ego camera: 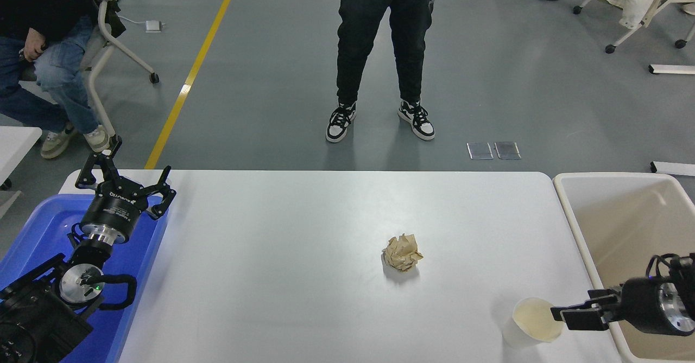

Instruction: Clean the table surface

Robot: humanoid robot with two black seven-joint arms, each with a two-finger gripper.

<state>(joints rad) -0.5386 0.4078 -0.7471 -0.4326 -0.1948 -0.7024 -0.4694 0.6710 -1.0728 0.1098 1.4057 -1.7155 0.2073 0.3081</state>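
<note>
At nine o'clock in the head view, the blue plastic tub (38, 233) sits against the table's left end, and the left gripper (126, 184) hovers above its far corner with its fingers spread wide and nothing between them. The arm behind it covers most of the tub's near half, so whatever lies inside there is hidden.

Filling the middle from nine to three o'clock, the table surface (282, 254) is a smooth, matte white top: rigid and fixed, something to be cleared rather than lifted, and probably slick enough for light items to skid when nudged. Just right of centre lies a crumpled ball of tan paper (402, 252), which looks very light and soft; it would likely take a pinch across its widest part.

Toward five o'clock a pale cup (533, 322) stands upright near the table's front edge. It seems thin-walled and easy to crush or tip; its rim is the obvious hold. The right gripper (567, 315) reaches in at the rim's right side, but I cannot tell whether it is clenched on the rim or merely beside it.

At three to four o'clock the cream-white plastic bin (624, 216) is cut off by the frame, as is the right arm. Beyond the table, at twelve o'clock, a person (385, 53) stands, visible only from the waist down.
</note>
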